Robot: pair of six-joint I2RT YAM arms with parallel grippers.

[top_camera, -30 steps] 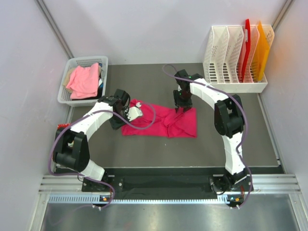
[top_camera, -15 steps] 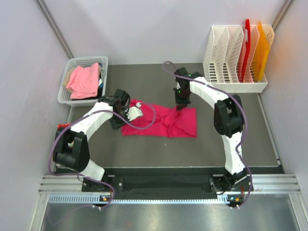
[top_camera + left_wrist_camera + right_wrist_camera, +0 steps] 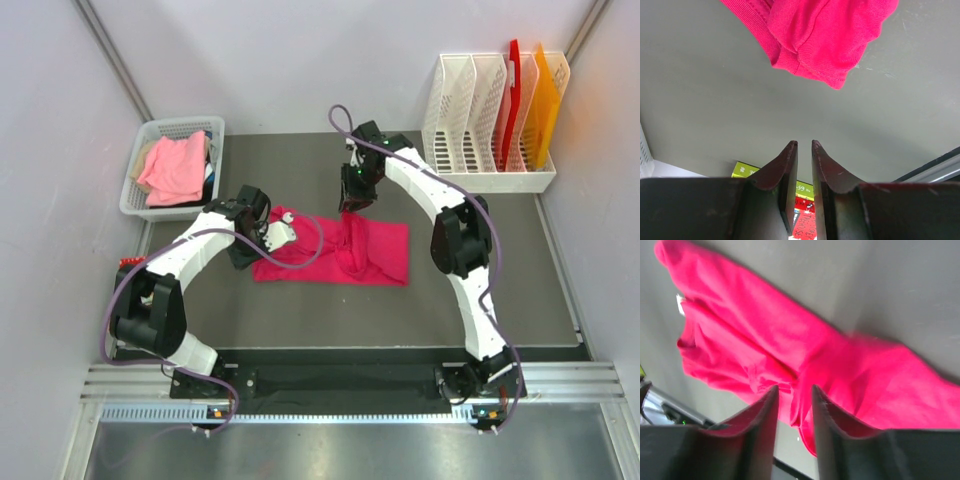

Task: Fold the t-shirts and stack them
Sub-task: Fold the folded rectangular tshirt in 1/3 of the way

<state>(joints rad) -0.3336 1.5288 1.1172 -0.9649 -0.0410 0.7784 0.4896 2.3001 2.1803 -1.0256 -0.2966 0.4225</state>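
While the left jaws stand slightly parted, empty, and the right jaws hold a fold of cloth, the soft magenta t-shirt [image 3: 380,255] lies rumpled.

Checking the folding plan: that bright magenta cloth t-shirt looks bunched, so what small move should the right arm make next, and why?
Probably spread the bunched middle of the bright magenta cloth t-shirt with the right gripper: its jaws hold a raised fold of the cloth, which lies too creased to fold.

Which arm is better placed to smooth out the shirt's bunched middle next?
Right, probably. The right gripper hangs at the back edge of the shirt's middle, with cloth between its jaws. The left gripper sits off its left end, farther from the folds.
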